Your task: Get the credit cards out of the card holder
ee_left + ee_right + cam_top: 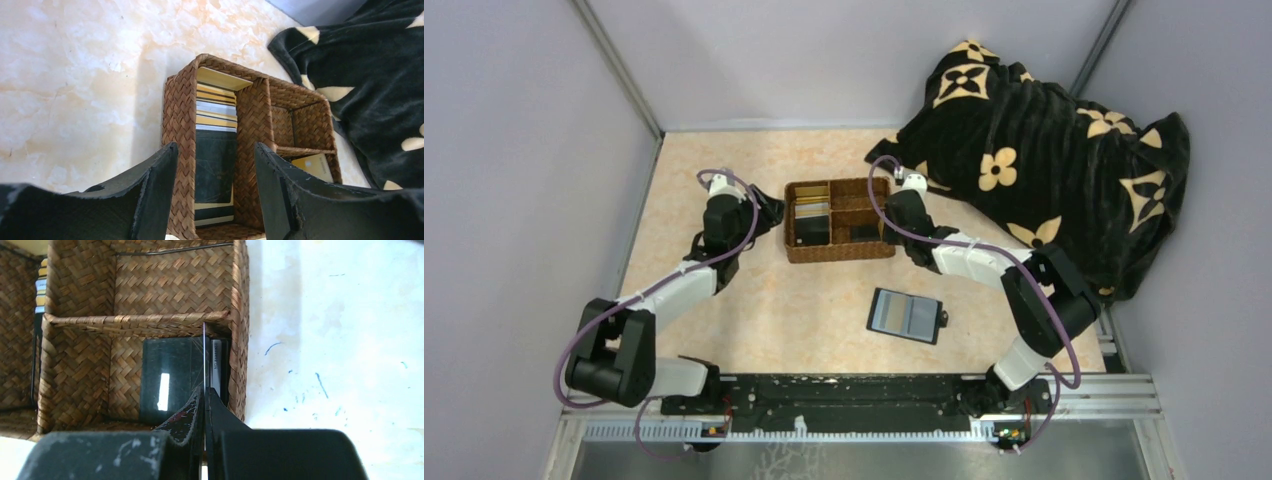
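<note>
Only its wrist view showed the right gripper [204,392] clamped on an edge-on credit card [204,355]. The left gripper [216,150] gaped over the wicker tray [177,115], which was partly hidden behind it.

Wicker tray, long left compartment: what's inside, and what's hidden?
In the wicker tray, gold and grey credit cards overlap at the far end; a dark card lies on the near ones. Only pale edges show beneath it; the compartment floor is covered.
</note>
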Motion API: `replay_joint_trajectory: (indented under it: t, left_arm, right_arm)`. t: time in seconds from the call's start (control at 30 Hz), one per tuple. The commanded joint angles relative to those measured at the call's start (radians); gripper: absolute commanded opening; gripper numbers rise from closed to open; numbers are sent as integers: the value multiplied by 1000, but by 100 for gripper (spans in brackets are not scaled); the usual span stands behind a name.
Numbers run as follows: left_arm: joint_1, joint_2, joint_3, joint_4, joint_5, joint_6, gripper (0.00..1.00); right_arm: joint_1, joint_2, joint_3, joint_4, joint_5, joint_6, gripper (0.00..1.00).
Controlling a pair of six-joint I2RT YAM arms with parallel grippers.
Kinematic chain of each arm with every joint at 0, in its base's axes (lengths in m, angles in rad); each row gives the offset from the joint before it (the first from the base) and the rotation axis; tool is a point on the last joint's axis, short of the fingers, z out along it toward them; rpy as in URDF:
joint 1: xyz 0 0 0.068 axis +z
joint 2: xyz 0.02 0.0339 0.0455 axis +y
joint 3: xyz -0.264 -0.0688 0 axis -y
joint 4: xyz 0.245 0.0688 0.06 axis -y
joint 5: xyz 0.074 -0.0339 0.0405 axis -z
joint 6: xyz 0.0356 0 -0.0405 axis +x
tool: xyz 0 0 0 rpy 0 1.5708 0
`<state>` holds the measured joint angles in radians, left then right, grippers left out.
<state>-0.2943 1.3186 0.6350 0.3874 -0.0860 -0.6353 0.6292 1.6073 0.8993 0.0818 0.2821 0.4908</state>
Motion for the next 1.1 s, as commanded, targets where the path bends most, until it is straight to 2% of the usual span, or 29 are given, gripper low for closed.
replay_joint_trajectory:
  t: [0.0,0.23,0.5,1.07]
  left_arm:
    - [6,57,-34,77,25,-15,64]
    - [4,120,-55,131,87,-49,64]
    - [4,126,-69,140,109,-57,63]
    - [3,109,-100,153,134,-64,63]
  right_arm:
    - [-14,9,67,32,14,-32,0]
    - [-9,15,81,46,-47,-32,0]
    - [71,37,145,25,-19,-39,0]
    - [165,271,369,-111,86,-39,0]
